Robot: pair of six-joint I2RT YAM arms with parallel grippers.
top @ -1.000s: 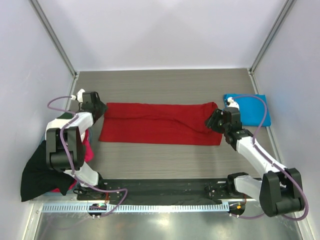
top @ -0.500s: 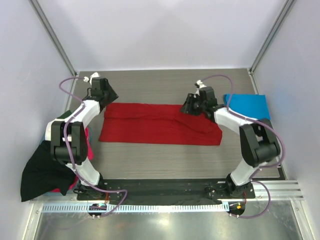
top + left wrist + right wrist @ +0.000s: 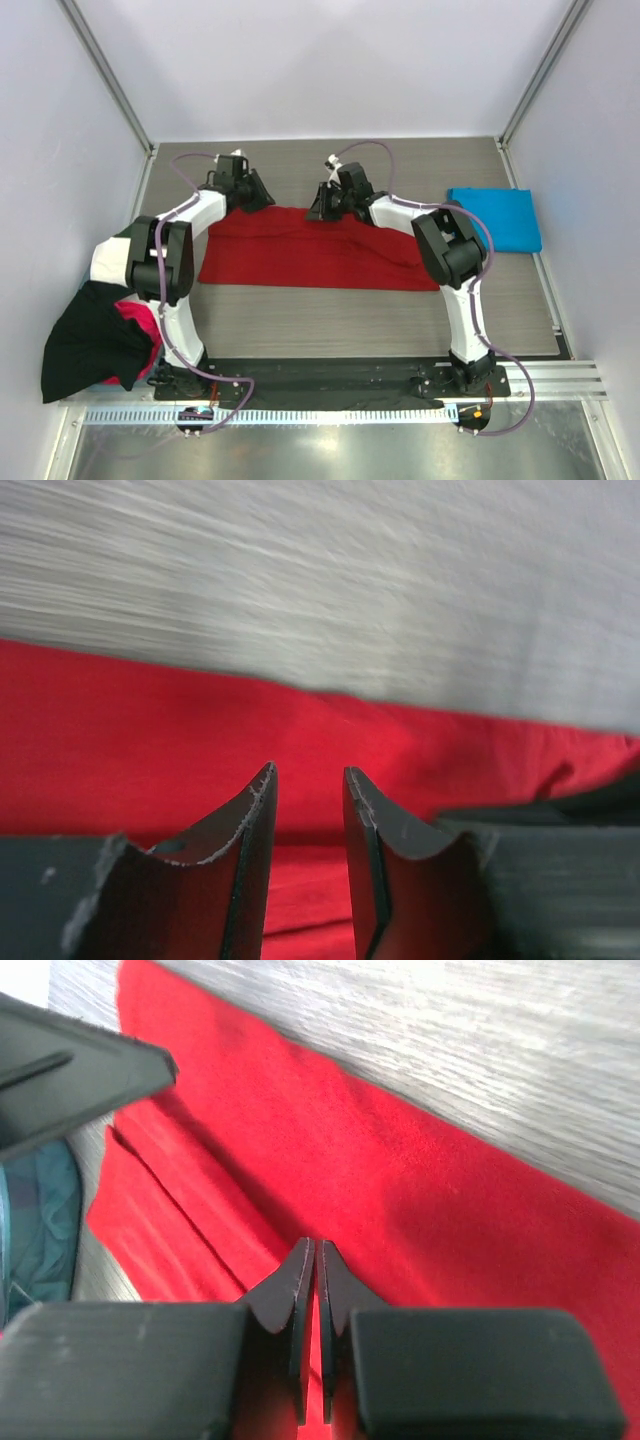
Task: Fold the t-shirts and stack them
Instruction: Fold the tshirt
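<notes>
Find the red t-shirt (image 3: 300, 255) laid flat as a long band across the middle of the table (image 3: 400, 160), running from 9 to 3 o'clock; find the blue t-shirt (image 3: 497, 220) folded at 3 o'clock, close beside it. Note the left gripper (image 3: 262, 193) over the band's far edge toward 11 o'clock, jaws slightly parted with nothing between; note the right gripper (image 3: 316, 210) near it at 12 o'clock, fingers clenched almost to touching, no cloth visibly gathered. Likely risks, judging from this: nipping only the top layer and peeling the fold open; pressing down with the right too clenched to take any cloth; lifting from two holds so near together and leaving the long ends to sag and bunch; dragging toward 3 o'clock and rumpling the blue t-shirt.
</notes>
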